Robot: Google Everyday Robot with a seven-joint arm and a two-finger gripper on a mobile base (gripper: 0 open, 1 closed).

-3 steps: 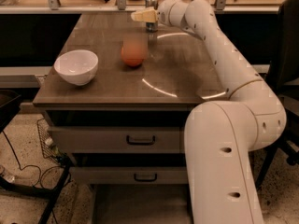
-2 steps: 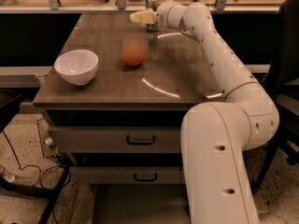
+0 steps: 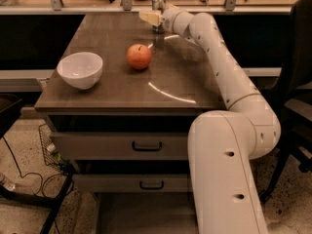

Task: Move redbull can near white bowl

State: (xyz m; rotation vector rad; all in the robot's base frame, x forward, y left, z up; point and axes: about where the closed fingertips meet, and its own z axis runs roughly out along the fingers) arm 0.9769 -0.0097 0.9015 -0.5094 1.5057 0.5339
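my gripper sits at the far edge of the counter, right against the redbull can | jaws: I cannot tell whether they grip it | can upright, well apart from the white bowl at front left | apple between the two

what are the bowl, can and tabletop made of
The white bowl looks like glazed ceramic, or maybe hard plastic: smooth with soft glare. The redbull can looks metal, with a shiny silver top. The table top seems dark wood-look laminate, semi-gloss, mirroring a curved light streak. The gripper is at the can, at the table's far edge.
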